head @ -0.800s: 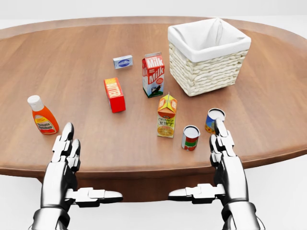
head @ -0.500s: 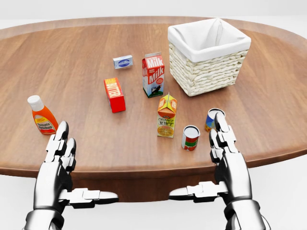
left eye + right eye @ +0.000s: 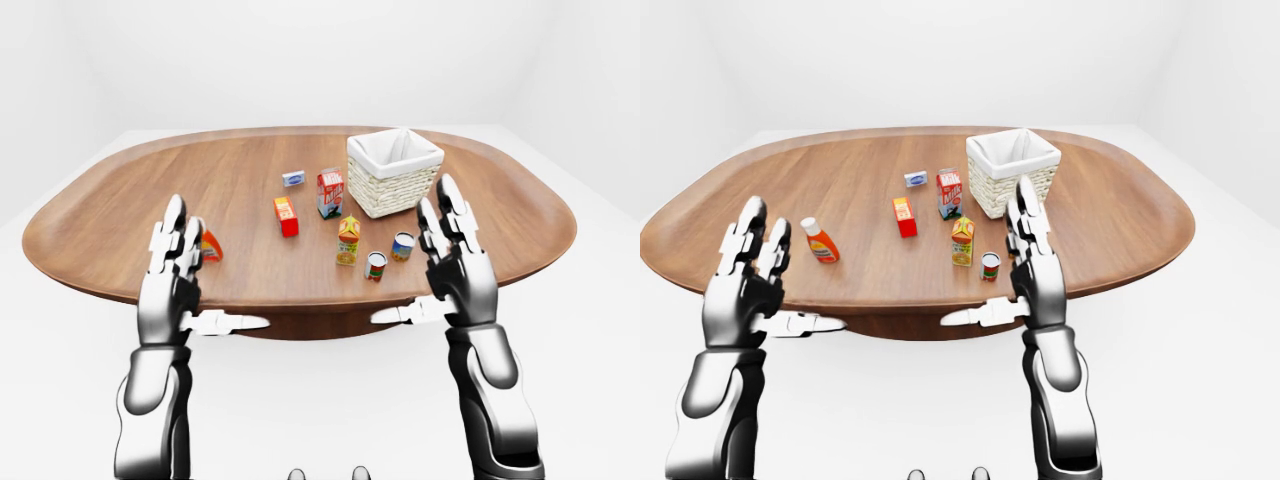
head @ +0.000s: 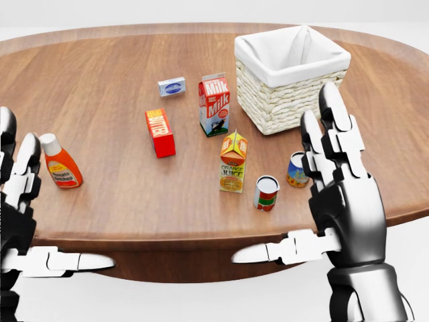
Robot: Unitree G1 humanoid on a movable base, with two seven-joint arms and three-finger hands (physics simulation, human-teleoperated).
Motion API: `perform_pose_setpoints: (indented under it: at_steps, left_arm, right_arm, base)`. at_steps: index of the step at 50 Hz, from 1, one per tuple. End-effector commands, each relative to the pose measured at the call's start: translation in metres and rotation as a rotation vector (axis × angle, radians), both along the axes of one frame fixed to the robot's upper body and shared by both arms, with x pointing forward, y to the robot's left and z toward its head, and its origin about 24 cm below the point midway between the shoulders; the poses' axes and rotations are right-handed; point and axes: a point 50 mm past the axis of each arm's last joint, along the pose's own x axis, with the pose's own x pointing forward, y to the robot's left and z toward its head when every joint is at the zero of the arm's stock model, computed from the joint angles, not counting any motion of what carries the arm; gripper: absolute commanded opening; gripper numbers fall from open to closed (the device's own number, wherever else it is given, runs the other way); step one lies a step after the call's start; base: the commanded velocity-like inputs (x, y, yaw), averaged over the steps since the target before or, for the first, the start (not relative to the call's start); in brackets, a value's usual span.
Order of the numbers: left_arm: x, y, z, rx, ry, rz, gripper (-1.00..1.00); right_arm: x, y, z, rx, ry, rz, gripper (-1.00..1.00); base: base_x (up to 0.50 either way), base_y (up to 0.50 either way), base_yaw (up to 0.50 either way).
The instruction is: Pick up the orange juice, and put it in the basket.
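I hold right hand (image 4: 335, 194) spread, empty, lower right, ready to reach a can right of the juice (image 4: 232, 162); left hand (image 3: 178, 262) likewise spread.

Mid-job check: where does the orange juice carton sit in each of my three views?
Left-eye view: orange juice carton, just right of centre, below the milk carton.
Head view: carton at centre, left of the red-label can.
Right-eye view: carton at centre, left of the right hand.
Shared landmark: the wicker basket, up-right of the carton.
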Motion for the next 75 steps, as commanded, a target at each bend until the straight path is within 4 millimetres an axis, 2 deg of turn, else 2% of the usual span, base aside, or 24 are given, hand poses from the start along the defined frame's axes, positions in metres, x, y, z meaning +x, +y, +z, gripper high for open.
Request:
perform_pose_setpoints:
  at_steps: [1,6,7,8,28,75]
  left_arm:
    - [-0.022,0.033,0.051,0.058,-0.228,0.058,1.0]
    - [-0.023,0.046,0.058,0.073,-0.249,0.1,1.0]
    - [-0.02,0.063,0.056,-0.024,-0.258,0.149,1.0]
    - [-0.021,0.064,0.056,-0.036,-0.26,0.15,1.0]
    - [-0.024,0.064,0.058,-0.034,-0.264,0.157,1.0]
    - [-0.02,0.064,0.053,-0.039,-0.239,0.153,1.0]
  right_arm:
    - [-0.016,0.003,0.041,-0.008,-0.198,0.009,1.0]
    - [-0.019,0.001,0.049,-0.023,-0.244,-0.009,1.0]
    - [-0.029,0.006,0.065,-0.054,-0.329,-0.006,1.0]
    - [-0.03,0.006,0.066,-0.057,-0.335,-0.006,1.0]
    - [-0.032,0.008,0.068,-0.057,-0.348,-0.001,1.0]
    - [-0.032,0.014,0.061,-0.118,-0.317,0.002,1.0]
  base:
    - [0.0,0.0,0.0]
    - [0.0,0.0,0.0]
    - [0.0,0.0,0.0]
    - [0.0,0.0,0.0]
    - [0.01,-0.01,0.0]
    - [0.42,-0.31,0.0]
